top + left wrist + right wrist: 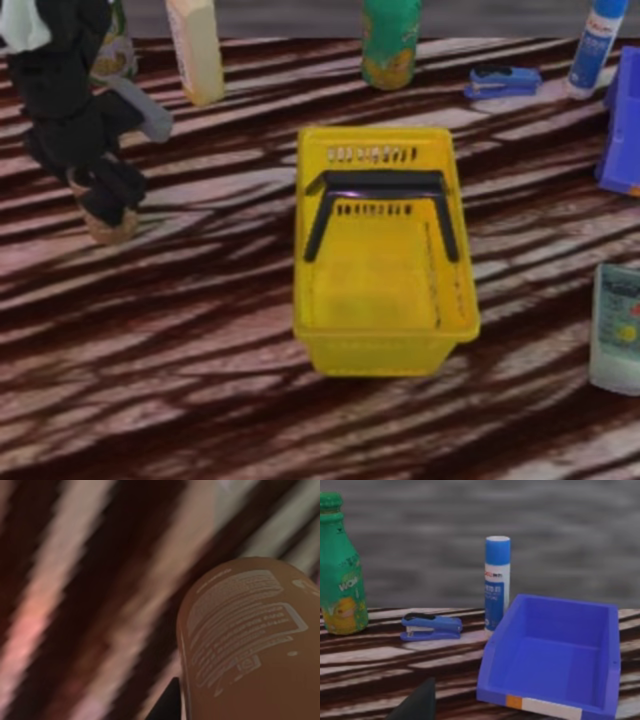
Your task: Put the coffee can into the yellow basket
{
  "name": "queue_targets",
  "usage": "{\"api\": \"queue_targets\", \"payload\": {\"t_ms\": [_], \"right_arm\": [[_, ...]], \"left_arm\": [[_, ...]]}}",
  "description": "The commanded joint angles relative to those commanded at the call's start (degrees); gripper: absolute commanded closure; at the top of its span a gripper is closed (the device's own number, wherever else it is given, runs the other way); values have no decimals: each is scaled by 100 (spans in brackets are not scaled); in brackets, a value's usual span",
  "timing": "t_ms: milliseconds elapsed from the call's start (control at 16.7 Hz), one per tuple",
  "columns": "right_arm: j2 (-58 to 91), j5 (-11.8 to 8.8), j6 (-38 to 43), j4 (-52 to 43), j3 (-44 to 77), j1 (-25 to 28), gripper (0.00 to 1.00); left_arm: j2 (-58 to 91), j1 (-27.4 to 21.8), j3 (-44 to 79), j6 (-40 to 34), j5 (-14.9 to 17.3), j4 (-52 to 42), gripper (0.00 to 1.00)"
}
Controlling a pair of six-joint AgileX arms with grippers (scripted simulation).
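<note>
My counter (200, 400) is bare along its near edge and between the can and the basket. The yellow basket (385, 340) sits mid-counter, long axis running near to far, handles folded across its far half. At the left, my left gripper (105, 205) has its jaws clenched on the coffee can (110, 228), upright, base at the counter. My right arm shows only a dark tip in its wrist view; its jaws I cannot tell.

The left arm (75, 110) is black with a grey link.
</note>
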Motion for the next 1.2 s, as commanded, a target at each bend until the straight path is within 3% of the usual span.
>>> {"api": "queue_targets", "payload": {"t_ms": [300, 540, 780, 1200], "right_arm": [[0, 0, 0, 0, 0, 0, 0], [0, 0, 0, 0, 0, 0, 0], [0, 0, 0, 0, 0, 0, 0], [0, 0, 0, 0, 0, 0, 0]], "left_arm": [[-14, -4, -14, -12, 50, 56, 100], [-27, -128, -166, -307, 715, 849, 100], [-81, -313, -486, -903, 1925, 2498, 100], [-375, -717, -1413, -2321, 4603, 6499, 100]]}}
